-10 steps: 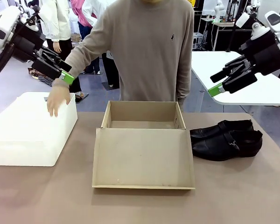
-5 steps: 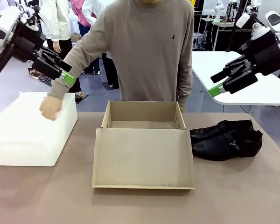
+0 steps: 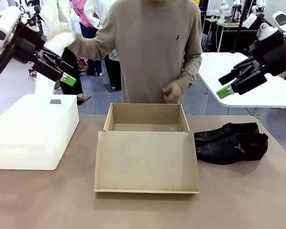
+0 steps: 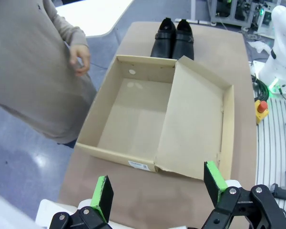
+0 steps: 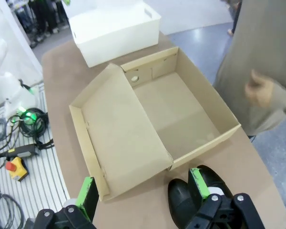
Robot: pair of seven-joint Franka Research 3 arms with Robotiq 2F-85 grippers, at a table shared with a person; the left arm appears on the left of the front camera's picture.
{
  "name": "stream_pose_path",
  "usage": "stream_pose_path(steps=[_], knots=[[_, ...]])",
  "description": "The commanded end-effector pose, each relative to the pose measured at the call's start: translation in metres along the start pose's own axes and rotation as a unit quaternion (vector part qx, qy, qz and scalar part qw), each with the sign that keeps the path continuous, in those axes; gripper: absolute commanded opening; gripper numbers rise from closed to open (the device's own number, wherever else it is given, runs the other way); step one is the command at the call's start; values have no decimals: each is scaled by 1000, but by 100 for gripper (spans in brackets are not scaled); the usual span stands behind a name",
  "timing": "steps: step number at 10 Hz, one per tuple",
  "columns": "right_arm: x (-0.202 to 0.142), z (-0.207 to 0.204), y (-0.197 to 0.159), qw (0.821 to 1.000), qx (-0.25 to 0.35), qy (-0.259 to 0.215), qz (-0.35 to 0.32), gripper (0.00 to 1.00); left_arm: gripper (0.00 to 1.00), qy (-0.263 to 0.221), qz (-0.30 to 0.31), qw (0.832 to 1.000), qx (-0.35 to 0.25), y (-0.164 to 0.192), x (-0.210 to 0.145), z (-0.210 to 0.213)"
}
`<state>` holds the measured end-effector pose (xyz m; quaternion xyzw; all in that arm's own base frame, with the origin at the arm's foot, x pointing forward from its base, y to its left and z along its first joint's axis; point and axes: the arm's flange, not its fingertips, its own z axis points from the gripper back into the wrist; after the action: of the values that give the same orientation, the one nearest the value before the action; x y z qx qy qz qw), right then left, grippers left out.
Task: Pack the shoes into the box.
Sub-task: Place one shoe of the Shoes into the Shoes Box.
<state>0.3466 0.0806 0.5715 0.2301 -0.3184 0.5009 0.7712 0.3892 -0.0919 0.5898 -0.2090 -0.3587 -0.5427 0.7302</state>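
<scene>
The brown cardboard box [image 3: 145, 125] stands open at the table's middle, its inside bare, its flap lid [image 3: 147, 162] lying flat toward me. The black shoes [image 3: 231, 142] lie side by side on the table just right of it. My left gripper [image 3: 62, 72] hangs open high above the table's left side, and my right gripper [image 3: 223, 85] hangs open high at the right, above the shoes. The left wrist view looks down past the open left gripper [image 4: 158, 188] at the box [image 4: 138, 114] and shoes [image 4: 171, 38]. In the right wrist view, the right gripper [image 5: 143, 188] is open, with the shoes [image 5: 183, 202] at the bottom.
A larger white box [image 3: 33, 131] sits at the table's left. Behind the table, the person holds up a white sheet [image 3: 55, 47] in one hand beside my left gripper, the other hand [image 3: 171, 92] in front of the torso above the box's far wall.
The person's hand left the white box and rose beside my left gripper with a white sheet. The other hand came up over the box's far side. My right gripper shifted slightly right.
</scene>
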Motion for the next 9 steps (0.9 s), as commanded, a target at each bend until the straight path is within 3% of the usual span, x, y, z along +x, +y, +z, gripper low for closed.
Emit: stream_pose_path(steps=[1,5,9], knots=[[10,14,-23,999,-3,48,23,100,100,-12,-6,1000,-6,3,0,0],[26,25,-72,983,-6,162,81,100,100,-12,-6,1000,-6,3,0,0],[25,22,-116,951,-29,271,148,100,100,-12,-6,1000,-6,3,0,0]])
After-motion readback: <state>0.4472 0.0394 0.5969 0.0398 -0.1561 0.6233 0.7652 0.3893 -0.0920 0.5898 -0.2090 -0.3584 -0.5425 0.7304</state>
